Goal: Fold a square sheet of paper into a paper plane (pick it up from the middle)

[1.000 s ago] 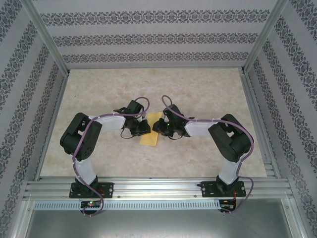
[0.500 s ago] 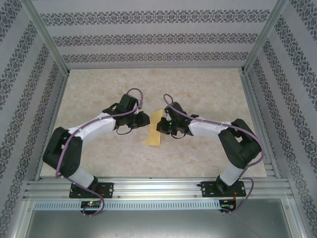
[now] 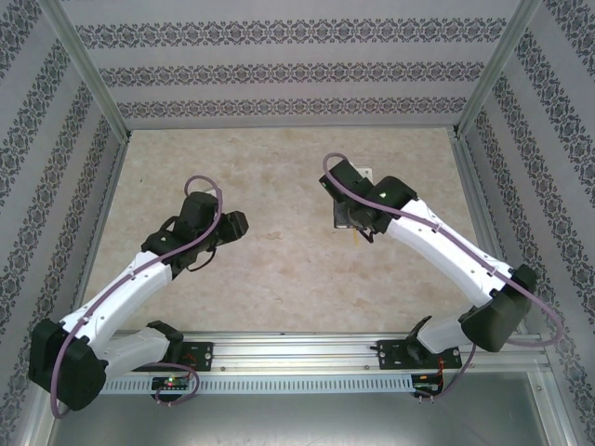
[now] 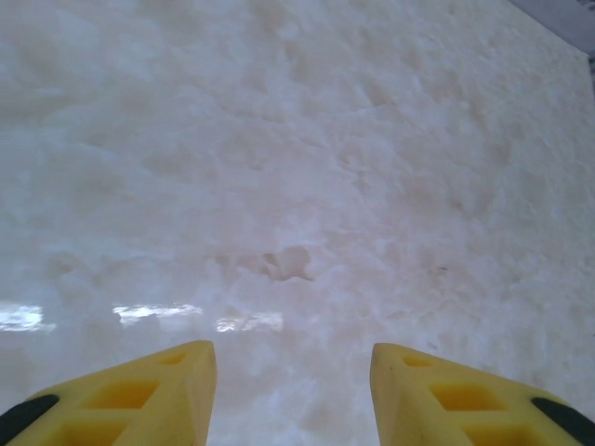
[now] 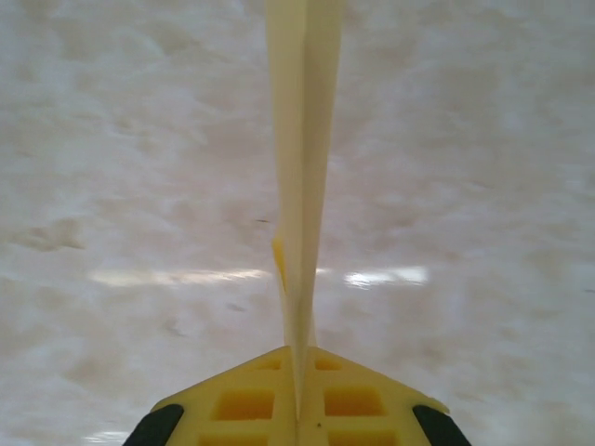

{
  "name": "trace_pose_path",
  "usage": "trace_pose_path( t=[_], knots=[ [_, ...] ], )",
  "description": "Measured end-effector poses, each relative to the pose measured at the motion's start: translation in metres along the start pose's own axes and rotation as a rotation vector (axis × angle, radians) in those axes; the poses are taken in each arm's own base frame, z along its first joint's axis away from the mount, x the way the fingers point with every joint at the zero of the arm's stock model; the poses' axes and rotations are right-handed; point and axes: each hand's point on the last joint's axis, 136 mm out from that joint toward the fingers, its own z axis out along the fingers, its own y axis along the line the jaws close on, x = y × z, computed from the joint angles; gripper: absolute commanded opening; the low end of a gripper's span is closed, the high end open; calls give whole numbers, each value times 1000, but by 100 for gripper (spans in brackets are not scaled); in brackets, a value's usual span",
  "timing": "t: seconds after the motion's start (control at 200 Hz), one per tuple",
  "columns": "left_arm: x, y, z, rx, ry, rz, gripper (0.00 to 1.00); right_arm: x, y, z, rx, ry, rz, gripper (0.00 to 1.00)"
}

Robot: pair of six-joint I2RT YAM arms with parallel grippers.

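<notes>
A pale marbled table [image 3: 279, 288] is enclosed by walls papered in bands of grey ornament [image 3: 279, 70] and is edged at the near side by aluminium rails [image 3: 297, 351]. Over the far right part of this surface the yellow paper [image 5: 302, 139] is found. In the right wrist view it is seen edge-on as a narrow, upright blade of several layers pressed together along a crease, so it is no longer a flat square sheet. It is pinched at its lower end by the right gripper [image 5: 299, 358], whose fingers are closed flat against it from both sides. The rest of the paper projects forward past the fingertips. It is lifted clear of the table. In the top view the right gripper [image 3: 358, 218] is extended well out toward the far right. The left gripper [image 3: 232, 223] is placed well apart from it on the left side, and its jaws are spread with nothing between them. Under the left gripper [image 4: 291, 358] bare marble is seen. From this the folding is judged to be largely done, with the work passed to one arm. Since the nose and wings cannot be made out from the edge, it cannot be confirmed that the dart is finished. What is judged to be left is any last crease or spreading of the wings, and the setting down and release of the paper.
</notes>
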Motion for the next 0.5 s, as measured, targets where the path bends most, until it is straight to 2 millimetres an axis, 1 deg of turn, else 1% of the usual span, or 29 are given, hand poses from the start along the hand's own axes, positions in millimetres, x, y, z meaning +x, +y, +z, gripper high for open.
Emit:
trace_pose_path(
  t=[0.05, 0.115, 0.225, 0.285, 0.36, 0.5],
  knots=[
    [1, 7, -1, -23, -6, -10, 49, 5, -6, -1, 77, 26, -50, 0],
    [1, 15, -2, -53, -15, -21, 50, 13, -6, 3, 154, 73, -117, 2],
    [-1, 22, -7, -79, -37, -40, 50, 32, 7, 24, 256, 172, -243, 8],
    [-3, 25, -10, -85, -50, -47, 50, 43, 21, 39, 293, 228, -300, 9],
    [-5, 27, -14, -90, -62, -54, 50, 56, 43, 60, 313, 290, -356, 10],
    [-5, 30, -17, -100, -65, -59, 50, 77, 86, 93, 281, 366, -390, 11]
  ],
)
